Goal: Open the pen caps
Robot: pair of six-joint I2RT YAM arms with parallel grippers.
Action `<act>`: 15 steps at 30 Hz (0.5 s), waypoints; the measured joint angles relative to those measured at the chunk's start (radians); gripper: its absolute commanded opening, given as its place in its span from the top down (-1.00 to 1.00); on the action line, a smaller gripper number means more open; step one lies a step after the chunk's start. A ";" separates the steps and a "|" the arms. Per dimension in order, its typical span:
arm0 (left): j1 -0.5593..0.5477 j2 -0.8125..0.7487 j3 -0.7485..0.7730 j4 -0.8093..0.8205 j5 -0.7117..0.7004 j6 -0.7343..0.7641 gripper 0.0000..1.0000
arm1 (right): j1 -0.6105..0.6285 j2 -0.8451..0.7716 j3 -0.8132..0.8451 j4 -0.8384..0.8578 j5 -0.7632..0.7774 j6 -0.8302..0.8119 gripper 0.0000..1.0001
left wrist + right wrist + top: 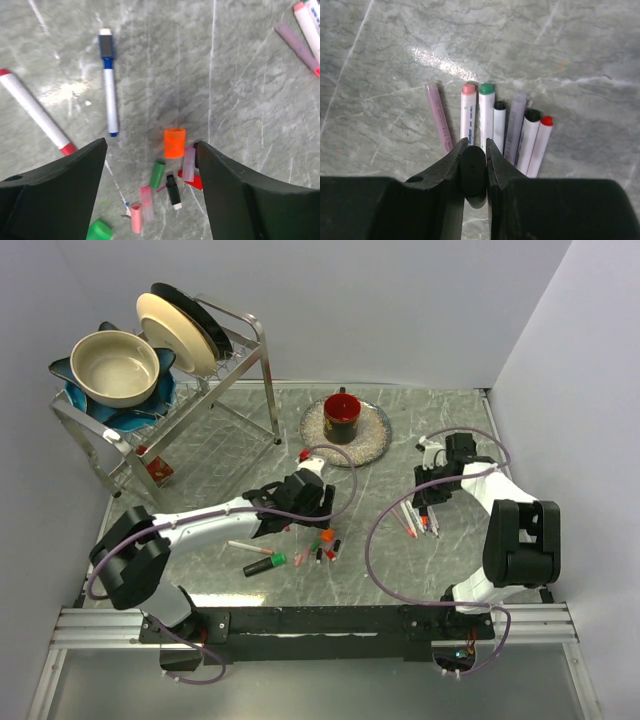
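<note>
Several loose pen caps lie in a pile (322, 540). In the left wrist view they are an orange cap (175, 143), a green cap (157, 174), a black cap (173, 190), a pale purple cap (189, 164), a red cap (194, 182) and pink caps (146, 202). My left gripper (150, 145) is open and empty above the pile, with the caps between its jaws (297, 512). My right gripper (479, 145) is shut on a black oval-ended piece (472, 170), above a row of slim pens (492, 127) on the table (420, 520).
A blue pen (107, 82) and a white pen with red ends (35, 112) lie left of the pile. A black marker with a green cap (265, 563) lies near the front. A dark mug on a round mat (343, 420) and a dish rack (160, 370) stand at the back.
</note>
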 measured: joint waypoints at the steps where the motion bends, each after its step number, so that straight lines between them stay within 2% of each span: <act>1: 0.004 -0.014 -0.011 0.006 -0.006 0.000 -0.60 | 0.009 0.007 0.002 0.000 0.008 -0.001 0.46; 5: 0.040 -0.047 -0.042 0.021 -0.019 0.000 -0.63 | 0.025 0.011 0.002 -0.004 0.029 0.000 0.38; 6: 0.051 -0.047 -0.044 0.024 -0.023 0.000 -0.64 | 0.026 0.011 0.002 -0.005 0.034 0.000 0.29; 9: 0.076 -0.047 -0.044 0.031 -0.027 0.001 -0.66 | 0.029 0.011 0.002 -0.006 0.047 0.003 0.21; 15: 0.087 -0.039 -0.044 0.053 -0.030 0.006 -0.66 | 0.031 0.011 0.003 -0.006 0.070 0.004 0.21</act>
